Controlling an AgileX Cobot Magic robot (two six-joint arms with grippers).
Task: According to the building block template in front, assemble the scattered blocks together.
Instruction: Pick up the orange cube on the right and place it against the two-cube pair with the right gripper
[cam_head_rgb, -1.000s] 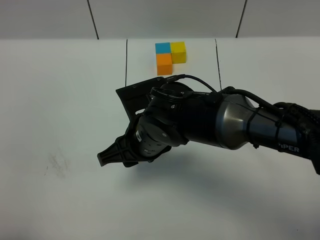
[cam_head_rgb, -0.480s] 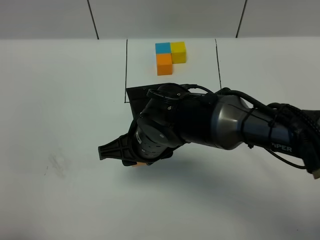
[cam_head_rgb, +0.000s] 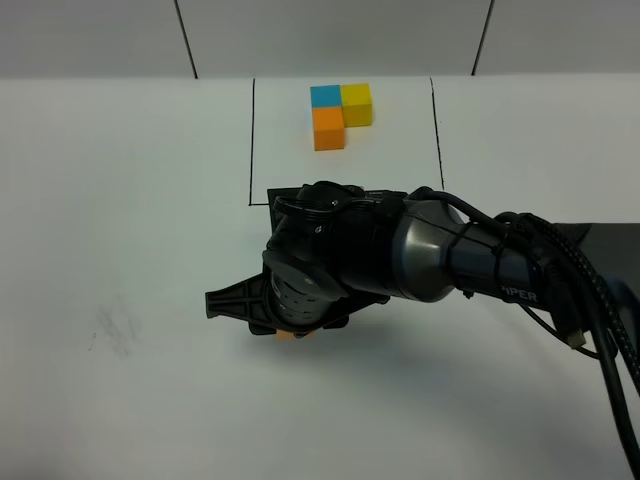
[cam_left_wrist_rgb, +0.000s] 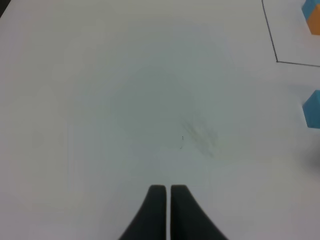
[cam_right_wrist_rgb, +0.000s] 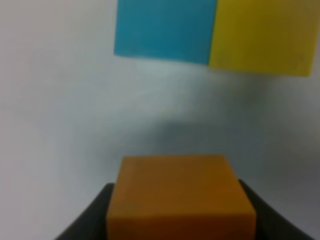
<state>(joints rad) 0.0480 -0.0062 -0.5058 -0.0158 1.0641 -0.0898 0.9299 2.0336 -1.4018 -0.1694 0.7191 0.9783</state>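
Note:
The building block template (cam_head_rgb: 338, 112), a blue, yellow and orange L inside thin black lines, lies at the far middle of the table. My right gripper (cam_head_rgb: 288, 326) reaches across the middle, shut on the orange cube (cam_head_rgb: 294, 337) low over the table. In the right wrist view the orange cube (cam_right_wrist_rgb: 180, 192) sits between the fingers (cam_right_wrist_rgb: 92, 215), a short gap away from the blue cube (cam_right_wrist_rgb: 165, 27) and the yellow cube (cam_right_wrist_rgb: 265, 35), which touch side by side. The arm hides those two in the exterior view. My left gripper (cam_left_wrist_rgb: 165, 191) is shut and empty over bare table.
The black frame line (cam_left_wrist_rgb: 271, 40) and the loose blue cube (cam_left_wrist_rgb: 313, 107) show at the edge of the left wrist view. A faint smudge (cam_head_rgb: 115, 330) marks the white table at the left. The right arm (cam_head_rgb: 470, 260) and its cables span the right half.
The right gripper has turned and sunk toward the table, shifting slightly to the right. The orange cube now shows under it.

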